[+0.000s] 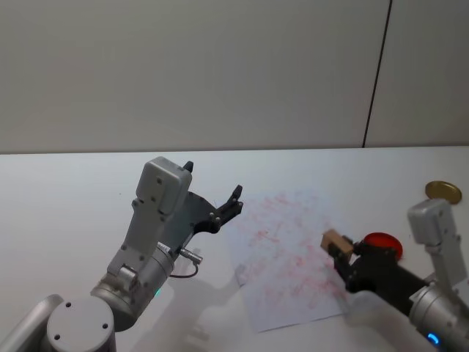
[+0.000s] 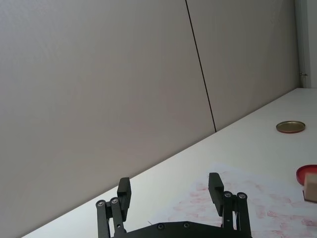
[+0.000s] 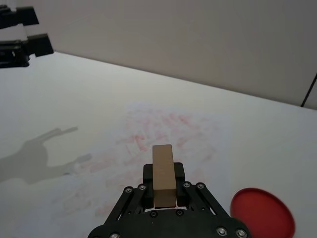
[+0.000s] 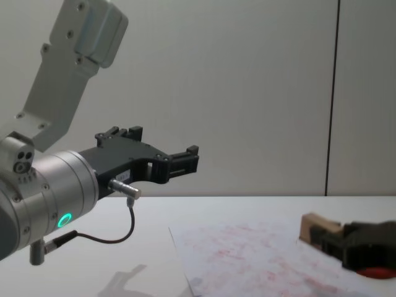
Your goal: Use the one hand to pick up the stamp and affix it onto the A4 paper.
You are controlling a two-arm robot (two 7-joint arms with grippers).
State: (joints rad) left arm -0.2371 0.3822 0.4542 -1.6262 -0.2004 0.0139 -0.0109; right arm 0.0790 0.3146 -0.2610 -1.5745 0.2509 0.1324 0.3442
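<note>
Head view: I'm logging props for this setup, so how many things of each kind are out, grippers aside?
Wooden stamp, held by the right gripper: 1
A4 paper: 1
Red ink pad: 1
Gold round disc: 1
Total: 4
Left gripper hovers open left of the paper.

Stamp held at the A4 paper's 3 o'clock edge

The stamp (image 1: 336,240), a small light tan wooden block, is clamped lengthwise between the fingers of the right gripper (image 1: 343,255), its free end pointing towards 10 o'clock over the sheet; whether it touches the paper cannot be told. The A4 paper (image 1: 286,257) is a white sheet lying flat on the table, covered in faint pinkish-red smudged stamp marks, turned slightly so that its long sides run roughly from 11 to 5 o'clock.
</note>
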